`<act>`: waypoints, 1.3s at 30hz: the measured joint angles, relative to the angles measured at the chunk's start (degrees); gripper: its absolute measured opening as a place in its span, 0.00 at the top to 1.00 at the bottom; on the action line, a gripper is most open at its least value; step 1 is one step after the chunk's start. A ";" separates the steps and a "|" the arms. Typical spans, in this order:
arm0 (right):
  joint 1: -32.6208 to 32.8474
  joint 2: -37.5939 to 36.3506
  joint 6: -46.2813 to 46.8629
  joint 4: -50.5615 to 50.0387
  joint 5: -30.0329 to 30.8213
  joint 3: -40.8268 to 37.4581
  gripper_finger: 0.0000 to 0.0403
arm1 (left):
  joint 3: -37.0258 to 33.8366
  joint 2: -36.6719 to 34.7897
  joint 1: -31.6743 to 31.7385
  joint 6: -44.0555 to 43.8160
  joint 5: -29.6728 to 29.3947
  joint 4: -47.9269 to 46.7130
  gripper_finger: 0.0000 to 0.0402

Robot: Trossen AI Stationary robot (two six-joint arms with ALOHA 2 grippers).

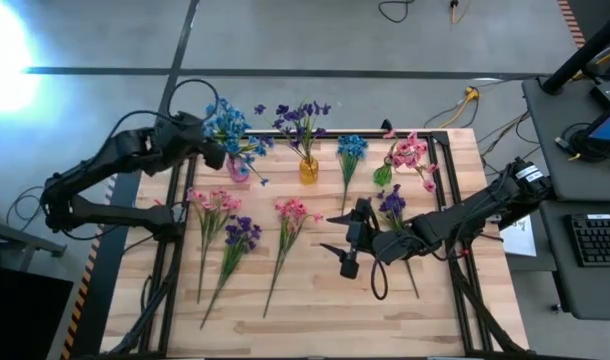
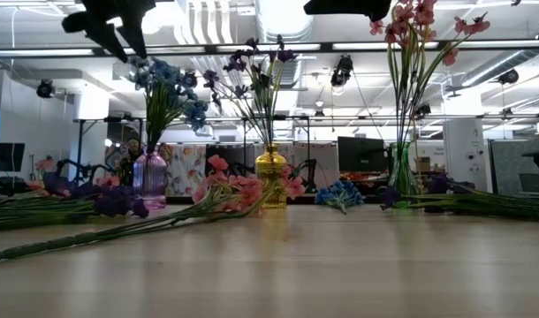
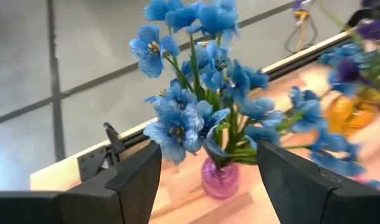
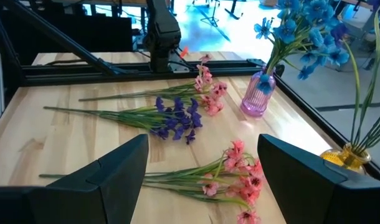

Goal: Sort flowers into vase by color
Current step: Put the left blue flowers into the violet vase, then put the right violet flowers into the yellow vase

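Observation:
Blue flowers (image 3: 202, 81) stand in a pink vase (image 3: 220, 177) at the table's far left. My left gripper (image 1: 210, 140) hovers open just left of and above them, with nothing between its fingers. Purple flowers (image 1: 303, 118) stand in a yellow vase (image 1: 308, 170), and pink flowers (image 1: 410, 150) in a green vase (image 1: 383, 175). Loose sprigs lie flat on the table: pink (image 1: 213, 205), purple (image 1: 242, 235), pink (image 1: 292, 212), blue (image 1: 351, 148) and purple (image 1: 392, 205). My right gripper (image 1: 333, 233) hangs open above the table's middle right, pointing left, holding nothing.
The three vases stand in a row along the far edge (image 2: 269, 181). Black frame rails (image 1: 170, 260) run along the table's left and right sides. Bare wood (image 1: 315, 320) lies along the near edge. A desk with a keyboard (image 1: 595, 240) stands beyond the right side.

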 joint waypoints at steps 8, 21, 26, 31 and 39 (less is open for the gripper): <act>0.00 -0.07 12.04 -6.78 -2.67 0.00 0.27 | 2.59 -0.96 -6.98 -1.40 2.72 -2.71 0.39; -0.24 -0.07 51.32 -38.98 -16.94 2.12 0.27 | 9.67 -2.66 -13.94 -1.45 4.52 -10.09 0.39; 0.11 -0.04 64.38 -51.41 -23.61 2.52 0.27 | 8.79 -4.24 -19.01 -1.62 5.72 -9.97 0.39; 2.00 -0.04 73.63 -58.77 -29.02 2.10 0.27 | 6.62 -5.85 -26.38 -4.03 5.70 -9.76 0.39; 6.34 -0.04 86.40 -66.99 -31.67 0.67 0.27 | -0.12 -8.24 -39.42 -9.10 2.48 -5.39 0.39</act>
